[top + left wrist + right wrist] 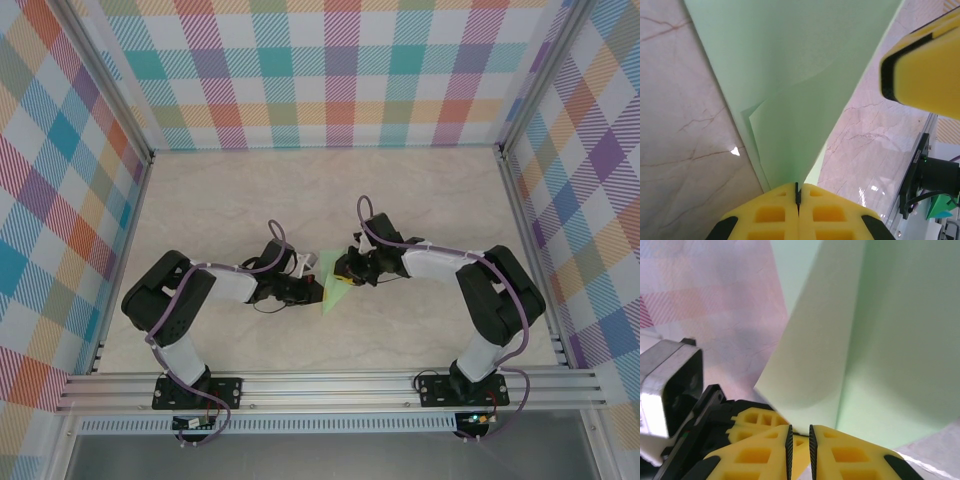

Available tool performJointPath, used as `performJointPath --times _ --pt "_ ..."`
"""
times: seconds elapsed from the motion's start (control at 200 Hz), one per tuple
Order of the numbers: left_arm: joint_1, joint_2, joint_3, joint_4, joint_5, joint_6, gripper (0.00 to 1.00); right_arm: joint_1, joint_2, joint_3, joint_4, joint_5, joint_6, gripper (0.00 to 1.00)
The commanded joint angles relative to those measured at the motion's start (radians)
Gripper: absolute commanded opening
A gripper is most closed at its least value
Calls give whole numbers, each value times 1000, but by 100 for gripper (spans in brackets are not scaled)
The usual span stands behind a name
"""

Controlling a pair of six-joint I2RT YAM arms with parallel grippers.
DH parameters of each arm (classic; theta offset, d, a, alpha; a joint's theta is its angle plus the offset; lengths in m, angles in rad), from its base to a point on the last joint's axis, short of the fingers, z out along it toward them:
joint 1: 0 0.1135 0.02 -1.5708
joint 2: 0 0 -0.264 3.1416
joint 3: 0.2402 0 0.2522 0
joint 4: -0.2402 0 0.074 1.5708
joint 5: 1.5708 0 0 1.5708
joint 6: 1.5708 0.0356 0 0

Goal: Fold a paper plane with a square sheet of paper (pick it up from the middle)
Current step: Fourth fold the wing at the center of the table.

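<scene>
Located sheet of paper about mid-table, somewhat nearer the near edge than the far one, between the two wrists. Pale mint green, folded, tapering to a point toward the near edge. Noted overlapping layers and one soft curved flap from the left wrist camera.

Left gripper: clamped tight on a tapering part of the sheet, yellow fingers pressed together with no gap.

Right gripper: opening, a small gap between the fingers, paper running down into it; recorded as not pinching the sheet.

Grippers just beside each other, approaching from opposite sides. Cannot tell whether the sheet rests on the table or hangs just clear of it.
</scene>
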Motion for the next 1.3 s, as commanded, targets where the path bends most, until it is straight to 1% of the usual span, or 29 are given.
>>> performJointPath --times 0.0,0.145,0.27,0.37,0.845,1.1,1.295 --pt "25 10 -23 34 10 -22 0 0 23 20 45 -65 -11 19" --pt "25 3 -32 39 9 -31 0 0 58 45 57 -84 -7 19" --pt "26 6 -26 28 9 -27 0 3 89 59 89 -124 8 19" --pt "27 8 -24 17 -1 -23 0 3 106 78 86 -129 9 19" --pt "27 -6 -28 -12 -15 -15 0 -3 194 163 -12 -44 -22 19" --pt "27 -2 -25 -18 -16 -18 0 -6 227 172 -4 -56 -23 18" --pt "27 1 -20 -39 -21 -12 0 -7 245 179 -15 -39 -29 18"
